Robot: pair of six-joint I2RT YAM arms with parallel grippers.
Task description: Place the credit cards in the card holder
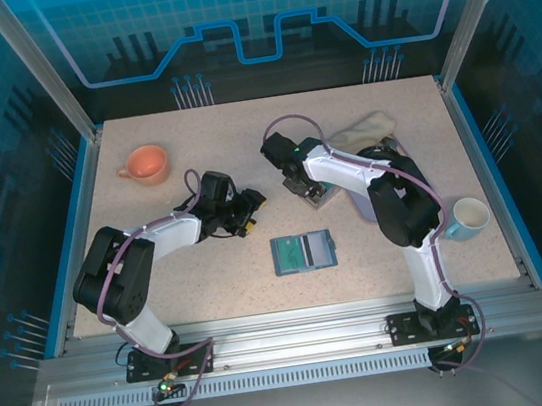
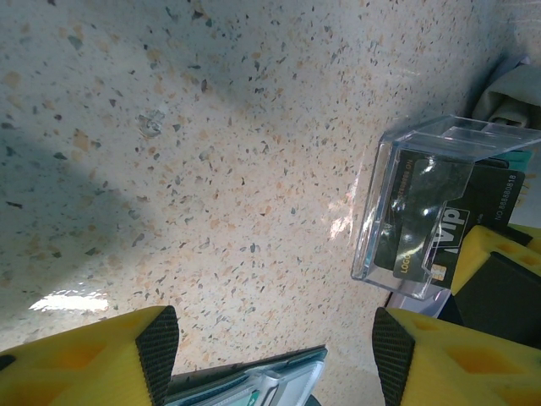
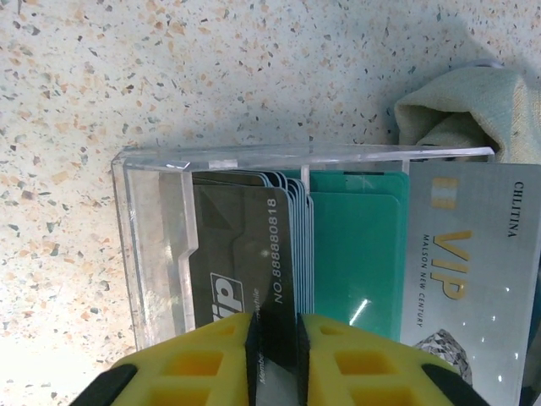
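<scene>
The card holder (image 1: 304, 252) lies opened flat in the middle of the table; its edge (image 2: 245, 385) shows between my left fingers. The credit cards stand stacked in a clear plastic box (image 3: 152, 245): a dark card (image 3: 245, 245) in front, teal cards (image 3: 355, 245) behind, and a grey VIP card (image 3: 469, 271) at the right. My right gripper (image 3: 277, 347) reaches into the box (image 1: 315, 195) with its pads closing on the edge of the dark card. My left gripper (image 2: 275, 347) hangs open over the bare table, left of the box (image 2: 439, 203), and holds nothing.
An orange cup (image 1: 144, 164) stands at the back left. A white mug (image 1: 467, 219) stands at the right edge. A crumpled pale cloth (image 1: 362, 132) lies just behind the box, and its corner (image 3: 465, 106) shows in the right wrist view.
</scene>
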